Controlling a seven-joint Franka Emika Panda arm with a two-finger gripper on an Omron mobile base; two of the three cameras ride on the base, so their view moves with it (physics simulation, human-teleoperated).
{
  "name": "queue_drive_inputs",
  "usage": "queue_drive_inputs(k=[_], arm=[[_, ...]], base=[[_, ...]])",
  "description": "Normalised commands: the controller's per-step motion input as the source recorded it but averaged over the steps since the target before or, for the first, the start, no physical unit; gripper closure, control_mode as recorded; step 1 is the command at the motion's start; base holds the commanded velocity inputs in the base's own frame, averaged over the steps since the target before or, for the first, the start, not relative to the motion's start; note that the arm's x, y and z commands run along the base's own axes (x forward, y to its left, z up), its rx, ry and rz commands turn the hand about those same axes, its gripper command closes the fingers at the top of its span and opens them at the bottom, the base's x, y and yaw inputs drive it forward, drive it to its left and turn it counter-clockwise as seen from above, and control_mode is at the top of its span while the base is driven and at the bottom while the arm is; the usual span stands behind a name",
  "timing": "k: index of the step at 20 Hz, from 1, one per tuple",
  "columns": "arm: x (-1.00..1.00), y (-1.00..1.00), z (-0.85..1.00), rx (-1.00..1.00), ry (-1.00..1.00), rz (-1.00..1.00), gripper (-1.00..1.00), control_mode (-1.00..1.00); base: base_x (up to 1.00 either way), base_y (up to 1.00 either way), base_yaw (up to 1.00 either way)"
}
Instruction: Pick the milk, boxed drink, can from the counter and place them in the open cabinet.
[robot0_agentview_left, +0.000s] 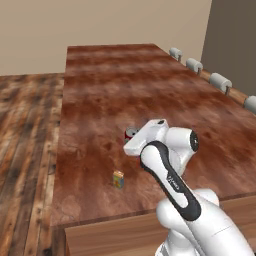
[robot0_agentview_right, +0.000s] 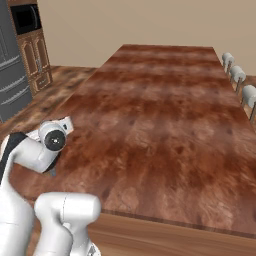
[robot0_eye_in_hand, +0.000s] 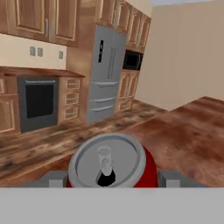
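The red can (robot0_eye_in_hand: 107, 164) with its silver top sits close in the hand view, between my gripper's (robot0_eye_in_hand: 112, 179) two grey fingers (robot0_eye_in_hand: 54, 178), which press its sides. In the left base view a bit of the can (robot0_agentview_left: 130, 133) peeks out beside my hand, just above the reddish-brown counter (robot0_agentview_left: 110, 90). The small yellow-orange boxed drink (robot0_agentview_left: 118, 179) stands upright on the counter near its front edge, left of my arm. The blue milk carton and the open cabinet are out of view.
Several grey stools (robot0_agentview_left: 219, 81) line the counter's right side. Beyond the counter's left side, across a wood floor (robot0_agentview_left: 25, 130), stand a steel fridge (robot0_eye_in_hand: 107, 74), a dark oven (robot0_eye_in_hand: 38, 103) and closed wooden cabinets (robot0_eye_in_hand: 26, 17).
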Motion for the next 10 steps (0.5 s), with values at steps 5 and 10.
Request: queue_drive_inputs(k=[5, 10], arm=[[-0.75, -0.02, 0.11, 0.0, -0.22, -0.27, 1.0, -1.0], [-0.8, -0.08, 0.01, 0.0, -0.27, -0.25, 1.0, -1.0]], base=[[0.0, 0.0, 0.0], [0.0, 0.0, 0.0]])
